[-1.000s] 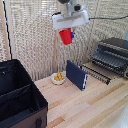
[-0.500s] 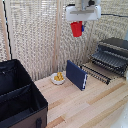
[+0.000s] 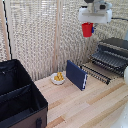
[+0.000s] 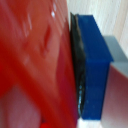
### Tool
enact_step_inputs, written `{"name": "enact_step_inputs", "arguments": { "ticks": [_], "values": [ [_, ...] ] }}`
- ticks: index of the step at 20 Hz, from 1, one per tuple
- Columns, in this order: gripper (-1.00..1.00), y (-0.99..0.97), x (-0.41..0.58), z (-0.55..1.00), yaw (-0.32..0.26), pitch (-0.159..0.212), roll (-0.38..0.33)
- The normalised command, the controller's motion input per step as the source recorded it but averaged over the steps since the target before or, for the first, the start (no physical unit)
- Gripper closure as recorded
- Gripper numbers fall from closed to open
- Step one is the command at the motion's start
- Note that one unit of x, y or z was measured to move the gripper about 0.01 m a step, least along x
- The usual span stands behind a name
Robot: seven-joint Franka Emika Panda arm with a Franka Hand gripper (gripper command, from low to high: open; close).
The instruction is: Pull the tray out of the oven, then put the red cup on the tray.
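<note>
The red cup point(image 3: 87, 29) hangs high in the air, with my gripper point(image 3: 89, 25) shut on it beneath the white wrist. It is above and to the exterior view's left of the oven point(image 3: 115, 50), which stands at the exterior view's right. The tray point(image 3: 100, 71), a dark rack of parallel bars, sticks out of the oven's front over the wooden table. In the wrist view the red cup point(image 4: 35, 65) fills most of the picture, pressed against a black finger pad point(image 4: 80, 70), with a small bright-blue piece at the right.
An upright dark-blue flat box point(image 3: 76, 75) stands mid-table next to a small white bowl of yellow pieces point(image 3: 58, 78). A large black fabric case point(image 3: 20, 100) lies open at the exterior view's left. A woven screen backs the table point(image 3: 85, 107).
My gripper has carried the red cup upward and toward the exterior view's right, closer to the oven. The tray, box and bowl have not moved.
</note>
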Motion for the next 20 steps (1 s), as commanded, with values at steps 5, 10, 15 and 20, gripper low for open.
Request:
{"name": "enact_step_inputs", "arguments": {
  "ticks": [5,10,15,20],
  "values": [
    [1.00,-0.73,-0.194,-0.21,-0.169,-0.076,0.000],
    [1.00,-0.72,-0.145,-0.44,-0.152,-0.025,0.064],
    [1.00,-0.70,-0.028,-0.60,-0.109,0.000,0.128],
    [1.00,-0.59,-0.006,-0.41,-0.103,0.000,0.107]
  ]
}}
